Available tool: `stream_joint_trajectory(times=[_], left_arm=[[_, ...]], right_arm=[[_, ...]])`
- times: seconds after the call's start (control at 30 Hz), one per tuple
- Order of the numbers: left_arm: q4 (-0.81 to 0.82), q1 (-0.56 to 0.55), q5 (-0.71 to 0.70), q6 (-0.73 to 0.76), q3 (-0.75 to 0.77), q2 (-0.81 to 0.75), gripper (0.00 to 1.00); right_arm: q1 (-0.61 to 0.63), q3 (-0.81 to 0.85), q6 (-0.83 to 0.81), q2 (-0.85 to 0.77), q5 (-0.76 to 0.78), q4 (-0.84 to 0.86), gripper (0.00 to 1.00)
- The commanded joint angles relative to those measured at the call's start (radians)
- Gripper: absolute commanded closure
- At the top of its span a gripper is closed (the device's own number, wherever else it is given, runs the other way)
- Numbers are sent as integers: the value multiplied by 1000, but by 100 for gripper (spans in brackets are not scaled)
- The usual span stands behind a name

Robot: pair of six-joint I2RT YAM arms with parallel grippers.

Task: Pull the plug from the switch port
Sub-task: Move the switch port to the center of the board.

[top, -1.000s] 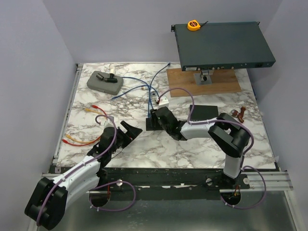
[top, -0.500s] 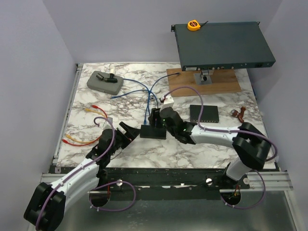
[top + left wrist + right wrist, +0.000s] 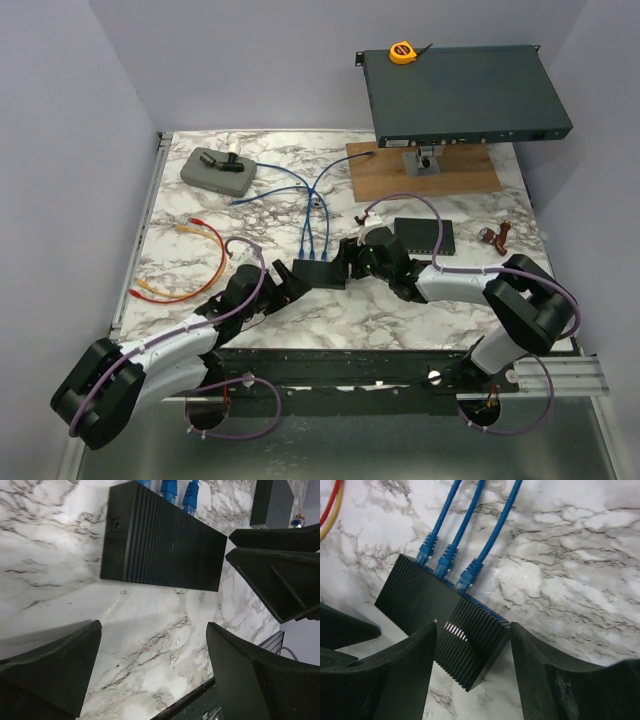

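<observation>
Left gripper (image 3: 288, 283) is seen with its jaws spread wide and nothing between them but bare marble; it is set low, just left of the switch (image 3: 318, 272). White marble with grey veining is noted for the table (image 3: 200, 205), which is enclosed by plain lavender walls (image 3: 70, 150).

Counted, left to right:
- One red cable (image 3: 216, 250) and one yellow cable (image 3: 160, 293), looped together near the left edge.
- One grey case (image 3: 216, 170) at the far left.
- One small ribbed black switch at the near centre, lying flat. Three blue plugs (image 3: 448, 557) are seated in its far face, side by side, and three blue cables (image 3: 315, 222) are led away from them toward the back.
- Right gripper (image 3: 345, 262), just right of the switch; its jaws are parted and poised over the switch's right end, no grip being seen.
- One second black box (image 3: 424, 234), apart from the switch.
- One wooden board (image 3: 460, 180).
- One rack unit (image 3: 460, 95), raised above the board.
- One yellow tape measure (image 3: 402, 52), on the rack unit.
- One small brown object (image 3: 495, 236), not identifiable.
</observation>
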Motion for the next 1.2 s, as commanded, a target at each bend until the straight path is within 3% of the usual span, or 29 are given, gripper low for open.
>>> stream_joint_trajectory(times=[0.0,0.4,0.8,1.0,1.17], left_arm=[[-31,-46,-25,57,56,96,16],[-29,-42,-4,73,149,335,18],[22,25,-4,60,70,313,20],[31,37,-2,65,63,317,20],[39,67,-22,63,60,305,22]], right_arm=[[4,-32,29,37,-149,131,37],[4,-51,33,121,-140,172,40],[4,56,-65,75,63,76,37],[3,126,-97,217,-55,103,37],[4,53,-32,213,-165,160,41]])
